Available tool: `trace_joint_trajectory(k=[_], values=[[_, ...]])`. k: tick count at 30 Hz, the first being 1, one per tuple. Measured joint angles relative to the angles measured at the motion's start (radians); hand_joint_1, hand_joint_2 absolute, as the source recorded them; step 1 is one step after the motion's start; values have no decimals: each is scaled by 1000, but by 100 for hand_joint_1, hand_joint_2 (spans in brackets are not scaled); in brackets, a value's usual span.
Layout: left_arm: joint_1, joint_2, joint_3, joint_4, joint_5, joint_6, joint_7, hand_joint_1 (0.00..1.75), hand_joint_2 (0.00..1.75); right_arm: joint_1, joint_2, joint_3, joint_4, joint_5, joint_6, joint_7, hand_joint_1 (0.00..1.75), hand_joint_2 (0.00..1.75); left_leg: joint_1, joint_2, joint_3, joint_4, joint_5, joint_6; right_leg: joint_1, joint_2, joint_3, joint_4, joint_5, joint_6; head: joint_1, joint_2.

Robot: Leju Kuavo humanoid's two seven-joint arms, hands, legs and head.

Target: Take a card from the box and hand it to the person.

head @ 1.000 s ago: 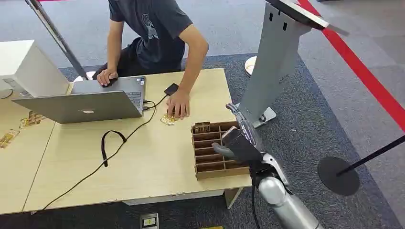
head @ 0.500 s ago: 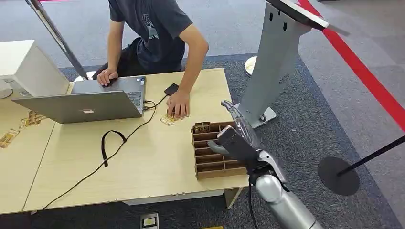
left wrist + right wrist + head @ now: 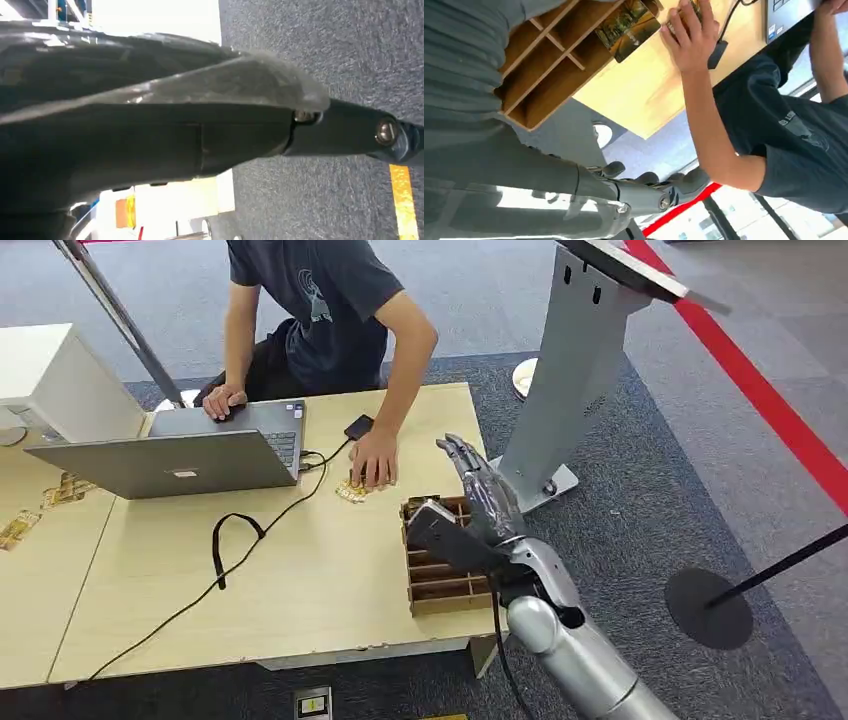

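Cardboard box [image 3: 440,575] half hidden behind open, empty right hand [image 3: 478,495].

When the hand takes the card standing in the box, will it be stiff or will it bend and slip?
The card looks thin, flat and glossy, so it is probably light, fairly stiff, and may slip between fingers. It stands in a narrow slot of the cardboard box, so the walls may hinder the right hand, which is open above.

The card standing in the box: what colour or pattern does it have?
The card has a dark green and golden-brown printed picture. The right wrist view shows it best.
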Motion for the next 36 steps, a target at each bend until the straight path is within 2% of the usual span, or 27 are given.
trace_joint_trajectory(k=[10,11,13,14,16,17,19,20,23,36], values=[[0,-2,3,0,27,14,19,0,0,-53,45,65,51,33,43,15,0,175,0,0,0,0,0,0,0,0,0,0,0,0,0,0],[0,-2,4,0,27,14,20,0,0,-56,50,72,56,32,45,15,23,175,0,0,0,0,0,0,0,0,0,0,0,0,0,0],[0,-3,4,0,25,14,20,0,0,-66,63,87,77,36,42,23,23,175,0,0,0,0,0,0,0,0,0,0,0,0,0,0],[-1,-3,4,0,22,13,20,0,0,-69,71,92,89,43,38,30,108,175,0,0,0,0,0,0,0,0,0,0,0,0,0,0],[0,-3,4,0,16,10,19,0,0,-74,81,105,114,59,21,49,108,175,0,0,0,0,0,0,0,0,0,0,0,0,0,0],[0,-3,4,0,13,9,19,0,0,-76,84,108,130,73,9,64,129,175,0,0,0,0,0,0,0,0,0,0,0,0,0,0],[0,-3,4,0,12,9,19,0,0,-83,90,113,157,95,-14,90,129,175,0,0,0,0,0,0,0,0,0,0,0,0,0,0],[0,-3,3,0,11,8,19,0,0,-85,92,114,169,95,-22,99,134,175,0,0,0,0,0,0,0,0,0,0,0,0,0,0],[0,-3,4,0,12,8,19,0,0,-88,100,117,205,75,-31,107,140,175,0,0,0,0,0,0,0,0,0,0,0,0,0,0],[1,-3,4,0,20,10,27,0,0,-105,108,118,289,57,-98,125,134,175,0,0,1,0,0,0,0,0,0,0,0,0,0,0]])
